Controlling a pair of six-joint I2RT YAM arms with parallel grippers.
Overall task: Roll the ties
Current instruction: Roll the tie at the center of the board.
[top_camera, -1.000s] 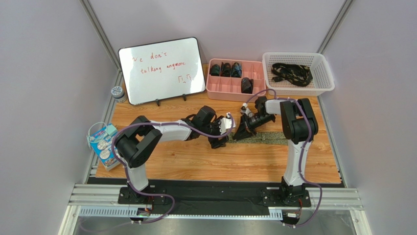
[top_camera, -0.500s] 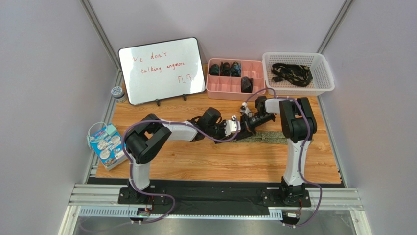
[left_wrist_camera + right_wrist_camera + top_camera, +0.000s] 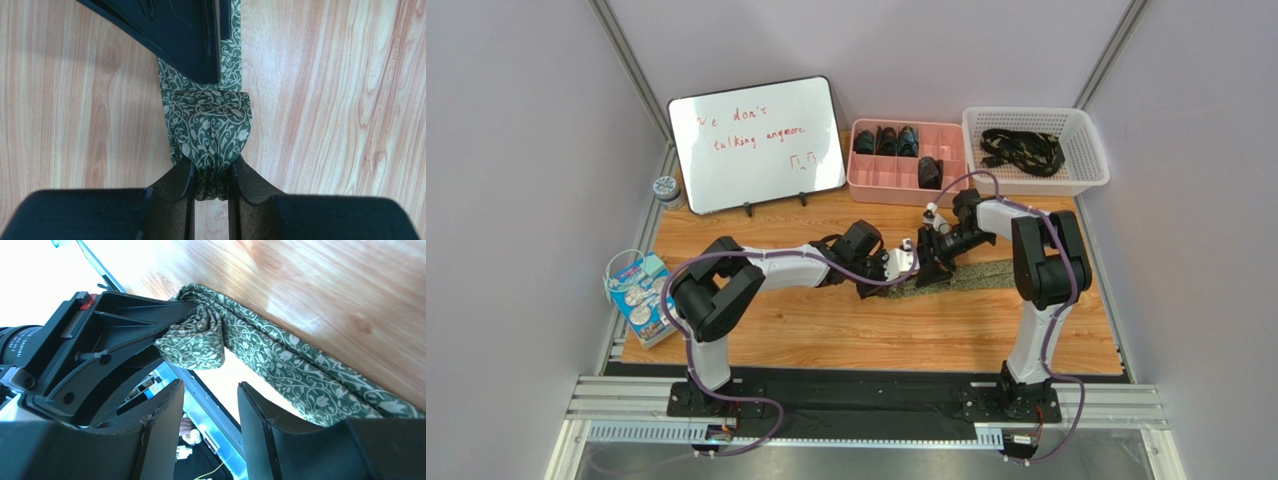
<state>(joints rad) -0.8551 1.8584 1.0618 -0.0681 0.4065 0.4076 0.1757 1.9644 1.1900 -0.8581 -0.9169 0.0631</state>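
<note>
A green tie with a pale vine pattern [image 3: 974, 277] lies flat on the wooden table, its left end wound into a small roll [image 3: 210, 122]. My left gripper [image 3: 210, 176] is shut on that roll [image 3: 197, 340], pinching its near side. Just beyond the roll my right gripper [image 3: 210, 395] stands open, nothing between its fingers; one black finger [image 3: 175, 35] reaches over the flat strip [image 3: 310, 380]. In the top view both grippers meet at the tie's left end, the left gripper [image 3: 907, 268] beside the right gripper [image 3: 929, 266]. Black patterned ties [image 3: 1023, 150] lie heaped in the basket.
A pink divided box [image 3: 946, 185] with rolled dark ties stands behind the grippers. A white basket [image 3: 1086, 165] sits at the back right, a whiteboard [image 3: 756, 143] at the back left. A small jar [image 3: 666, 188] and a blue packet [image 3: 639, 295] sit at the left edge.
My left gripper shut on the roll. My right gripper, shut a second ago, has opened and let go of the tie.
</note>
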